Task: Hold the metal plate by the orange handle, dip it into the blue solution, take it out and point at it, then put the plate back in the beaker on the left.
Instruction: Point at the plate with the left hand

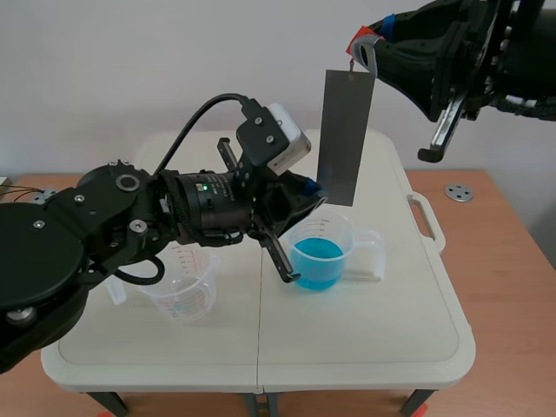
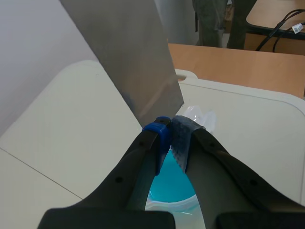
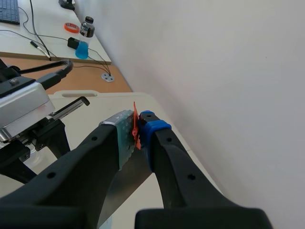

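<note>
The grey metal plate [image 1: 346, 135] hangs upright above the beaker of blue solution [image 1: 320, 252]. My right gripper [image 1: 362, 45] is shut on its orange handle [image 3: 135, 126] at the top, and in the right wrist view the plate [image 3: 125, 187] drops away under the fingers. My left gripper [image 1: 309, 196] is shut on nothing, its tips [image 2: 169, 130] meeting at the lower corner of the plate [image 2: 124, 57]. Beneath them lies the blue solution [image 2: 174, 185]. An empty clear beaker [image 1: 182, 291] stands on the left of the table, under the left arm.
Both beakers stand on a white folding table [image 1: 391, 321] set on a wooden table [image 1: 504, 287]. A round metal disc [image 1: 459, 192] lies at the right. The left arm's camera housing [image 3: 21, 112] sits close beside the plate. A wall rises behind.
</note>
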Motion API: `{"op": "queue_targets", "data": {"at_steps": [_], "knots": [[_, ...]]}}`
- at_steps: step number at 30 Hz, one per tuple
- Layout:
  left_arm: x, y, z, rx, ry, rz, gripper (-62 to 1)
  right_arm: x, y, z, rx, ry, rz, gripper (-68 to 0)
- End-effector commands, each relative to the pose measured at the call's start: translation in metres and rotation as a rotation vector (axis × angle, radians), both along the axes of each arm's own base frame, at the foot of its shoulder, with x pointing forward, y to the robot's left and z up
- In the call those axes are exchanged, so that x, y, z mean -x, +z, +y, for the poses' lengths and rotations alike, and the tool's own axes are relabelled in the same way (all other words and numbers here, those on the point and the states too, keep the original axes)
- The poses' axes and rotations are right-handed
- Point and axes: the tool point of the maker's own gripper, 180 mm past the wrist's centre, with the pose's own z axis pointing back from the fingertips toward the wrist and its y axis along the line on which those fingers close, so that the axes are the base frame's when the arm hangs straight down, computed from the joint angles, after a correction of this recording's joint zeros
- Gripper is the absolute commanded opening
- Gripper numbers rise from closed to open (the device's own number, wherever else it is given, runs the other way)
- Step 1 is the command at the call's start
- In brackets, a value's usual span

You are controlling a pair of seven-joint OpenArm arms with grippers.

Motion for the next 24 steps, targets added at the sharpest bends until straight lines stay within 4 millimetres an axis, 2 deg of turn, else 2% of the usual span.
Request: {"op": "queue_targets", "data": {"at_steps": [1,15,18,24], "knots": [[-0.005,0.017,-0.001,0.038,0.001,-0.035,-57.8,0.000,0.013,0.001,-0.023,0.016,-0.030,-66.4],[-0.006,0.017,0.001,0.040,0.006,-0.037,-57.8,0.000,0.013,0.001,-0.023,0.016,-0.030,-66.4],[-0.012,0.022,0.008,0.053,0.030,-0.057,-57.8,0.000,0.013,0.001,-0.026,0.017,-0.031,-66.4],[-0.022,0.030,0.039,0.086,0.092,-0.079,-57.8,0.001,0.014,0.001,-0.029,0.018,-0.031,-66.4]]}}
